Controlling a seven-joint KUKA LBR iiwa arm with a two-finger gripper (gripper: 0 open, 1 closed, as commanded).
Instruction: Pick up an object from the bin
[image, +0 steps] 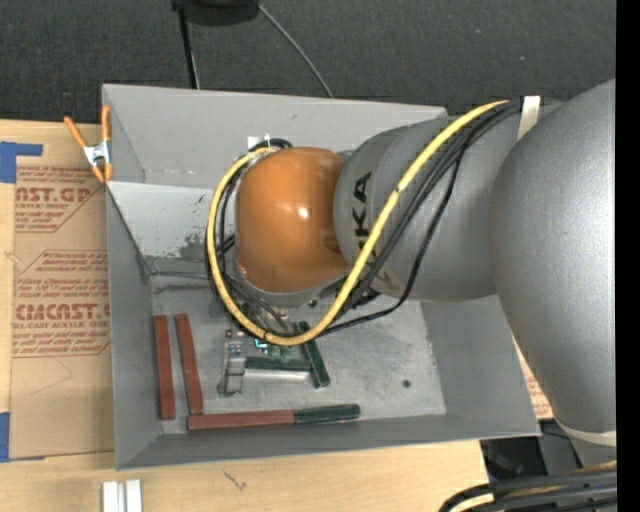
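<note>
My gripper (236, 368) sits low in the bin's front half, just under the orange cover, and its metal parts show near the floor. Just left of it, two red-brown sticks (163, 366) (187, 364) lie side by side, pointing front to back. Another red-brown stick (240, 420) lies along the front wall, below the gripper, with a dark green stick (327, 412) end to end on its right. A second dark green stick (316, 364) lies slanted right beside the gripper, its upper end hidden under the arm.
The arm and its orange cover, looped with yellow and black cables, hang over the middle and back of the bin and hide the floor there. Bare grey floor shows to the right of the gripper.
</note>
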